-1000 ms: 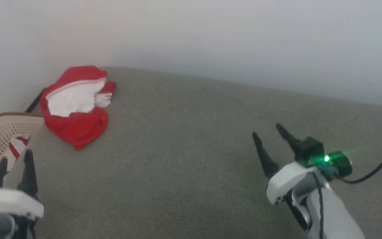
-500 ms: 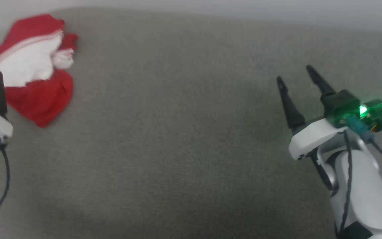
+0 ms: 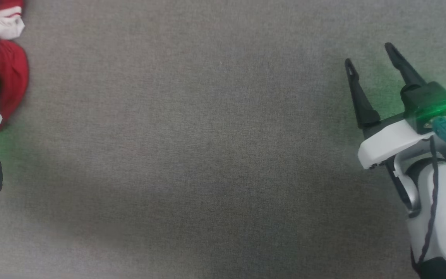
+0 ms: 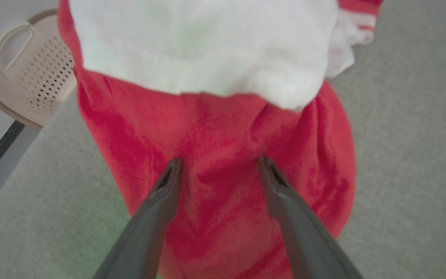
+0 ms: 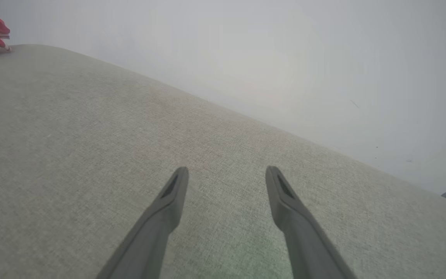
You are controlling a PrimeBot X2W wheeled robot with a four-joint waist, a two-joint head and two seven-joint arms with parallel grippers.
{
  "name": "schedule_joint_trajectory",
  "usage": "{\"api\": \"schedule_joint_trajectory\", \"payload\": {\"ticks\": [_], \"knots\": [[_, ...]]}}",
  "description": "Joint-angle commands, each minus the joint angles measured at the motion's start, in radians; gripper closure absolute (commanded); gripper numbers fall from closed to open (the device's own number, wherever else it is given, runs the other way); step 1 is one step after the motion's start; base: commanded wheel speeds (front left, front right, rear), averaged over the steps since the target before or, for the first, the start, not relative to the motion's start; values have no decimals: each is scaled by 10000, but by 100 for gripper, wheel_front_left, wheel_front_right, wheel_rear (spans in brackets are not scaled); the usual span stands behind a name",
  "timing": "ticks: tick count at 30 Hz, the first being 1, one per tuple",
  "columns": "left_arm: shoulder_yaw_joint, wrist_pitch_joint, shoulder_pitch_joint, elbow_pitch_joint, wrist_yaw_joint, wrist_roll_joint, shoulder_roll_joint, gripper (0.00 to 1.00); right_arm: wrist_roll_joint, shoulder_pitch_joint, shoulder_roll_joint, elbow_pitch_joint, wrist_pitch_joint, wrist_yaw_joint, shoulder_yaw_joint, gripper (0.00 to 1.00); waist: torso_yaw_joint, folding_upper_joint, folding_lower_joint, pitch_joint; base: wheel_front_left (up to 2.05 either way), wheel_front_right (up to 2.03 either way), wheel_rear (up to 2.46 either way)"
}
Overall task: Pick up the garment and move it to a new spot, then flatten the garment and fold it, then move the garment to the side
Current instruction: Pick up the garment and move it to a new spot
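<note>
Left wrist view: the left gripper (image 4: 219, 162), fingers spread wide and clasping nothing, points at the crumpled red soft-fabric garment (image 4: 223, 116) with white sleeve and striped trim. The garment lies bunched on the grey woven fabric surface (image 4: 401, 155), near a beige perforated plastic basket (image 4: 33, 77). Head view: the right gripper (image 3: 369, 55), likewise spread and empty, hovers well apart from the garment.

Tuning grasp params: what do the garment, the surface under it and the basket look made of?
Garment: soft matte cloth, red and white, seemingly fleecy knit; it creases and looks fuzzy.
Surface: grey matte woven upholstery-like fabric; fine weave shows.
Basket: beige, probably moulded plastic; smooth, with rows of holes and a loop handle.
</note>
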State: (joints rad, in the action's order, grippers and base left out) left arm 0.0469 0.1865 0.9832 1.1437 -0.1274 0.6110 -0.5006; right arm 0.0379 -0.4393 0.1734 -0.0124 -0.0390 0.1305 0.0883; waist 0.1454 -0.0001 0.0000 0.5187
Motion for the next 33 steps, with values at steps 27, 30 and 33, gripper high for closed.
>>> {"api": "schedule_joint_trajectory", "payload": {"ticks": [27,30,33], "knots": [[-1082,-994,1413,794,-18,-609,-1049,100,-124,308,-61,-457,-193,4,-527,0,4,1,0,-833,0,0,0],[-1375,-1385,1532,504,-24,-795,-1314,100,-151,447,-238,-94,82,4,-633,0,29,1,0,-1383,0,0,0],[-1757,-1649,1668,31,-29,-896,-1579,100,-182,555,-410,247,321,4,-712,0,40,1,0,-1899,0,0,0]]}}
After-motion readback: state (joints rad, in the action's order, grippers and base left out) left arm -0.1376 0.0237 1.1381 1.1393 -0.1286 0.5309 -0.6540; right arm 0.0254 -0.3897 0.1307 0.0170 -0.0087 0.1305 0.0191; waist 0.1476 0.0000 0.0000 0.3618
